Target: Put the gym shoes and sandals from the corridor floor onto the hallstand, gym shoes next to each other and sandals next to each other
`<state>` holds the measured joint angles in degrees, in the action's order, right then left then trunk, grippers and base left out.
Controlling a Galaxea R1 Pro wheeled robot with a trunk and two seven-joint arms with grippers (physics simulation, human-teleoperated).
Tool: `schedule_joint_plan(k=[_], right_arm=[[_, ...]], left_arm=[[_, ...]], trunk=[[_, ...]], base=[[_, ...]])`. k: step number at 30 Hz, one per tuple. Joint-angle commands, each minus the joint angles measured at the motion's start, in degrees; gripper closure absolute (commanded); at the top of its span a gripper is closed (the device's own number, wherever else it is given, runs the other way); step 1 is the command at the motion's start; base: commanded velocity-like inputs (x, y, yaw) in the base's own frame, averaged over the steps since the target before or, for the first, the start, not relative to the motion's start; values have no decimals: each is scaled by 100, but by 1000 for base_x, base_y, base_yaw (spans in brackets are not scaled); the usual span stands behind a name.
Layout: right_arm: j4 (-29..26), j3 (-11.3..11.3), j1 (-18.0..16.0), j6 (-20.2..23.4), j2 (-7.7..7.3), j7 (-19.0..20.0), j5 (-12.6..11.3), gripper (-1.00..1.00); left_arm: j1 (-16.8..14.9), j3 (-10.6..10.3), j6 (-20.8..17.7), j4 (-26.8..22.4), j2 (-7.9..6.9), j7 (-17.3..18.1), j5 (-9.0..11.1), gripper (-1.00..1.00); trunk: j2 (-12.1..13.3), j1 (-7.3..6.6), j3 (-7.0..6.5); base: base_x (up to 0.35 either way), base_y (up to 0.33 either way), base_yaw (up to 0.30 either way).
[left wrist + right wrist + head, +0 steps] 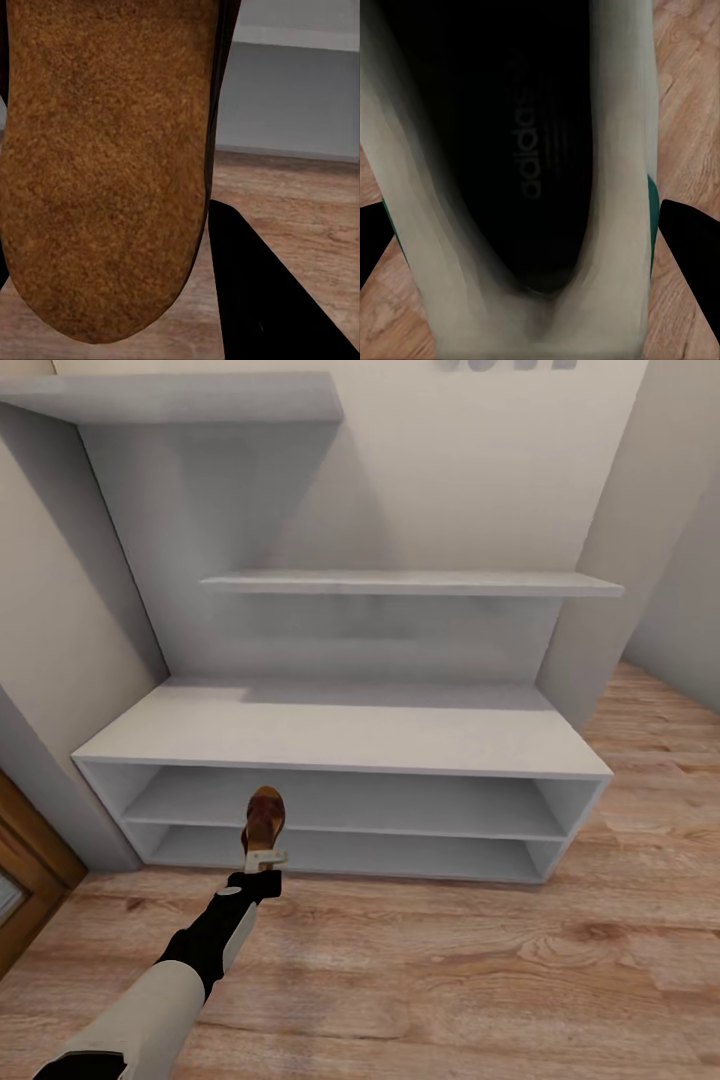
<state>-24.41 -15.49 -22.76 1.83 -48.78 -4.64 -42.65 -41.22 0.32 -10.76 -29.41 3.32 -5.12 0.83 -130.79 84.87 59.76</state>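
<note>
A brown sandal (265, 815) hangs toe-up in front of the hallstand's (350, 732) open shelf levels, left of centre, with my left gripper (265, 858) shut on its lower end. In the left wrist view the sandal's rough brown face (105, 165) is very close, and one black finger (262, 300) lies beside it. In the right wrist view a cream gym shoe (615, 150) with a dark inside sits between two black fingers (690, 247), so my right gripper (521, 251) is shut on it, above the corridor floor (690, 90). The bench top and both shelf levels are bare.
Two floating shelves (410, 582) (180, 398) jut from the tall back panel. A wooden door frame (25, 880) stands at the left by the wall. Wood-plank floor (450, 980) stretches in front of the rack and to its right.
</note>
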Motion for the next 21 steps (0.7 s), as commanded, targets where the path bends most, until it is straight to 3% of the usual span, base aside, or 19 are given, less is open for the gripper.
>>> schedule_joint_plan(k=[1,12,21], right_arm=[[-11,-2,0,19,0,-20,-47,100],[-11,-5,0,19,0,-19,-46,100],[-11,-5,0,19,0,-19,-43,100]], left_arm=[[0,3,-39,-12,2,-6,-12,100],[0,19,-93,85,2,-6,-10,100],[-2,38,-111,87,23,-13,-20,100]], trunk=[[-2,-1,5],[-2,-1,5],[-2,-1,5]], base=[[15,2,0],[20,0,0],[285,-6,0]])
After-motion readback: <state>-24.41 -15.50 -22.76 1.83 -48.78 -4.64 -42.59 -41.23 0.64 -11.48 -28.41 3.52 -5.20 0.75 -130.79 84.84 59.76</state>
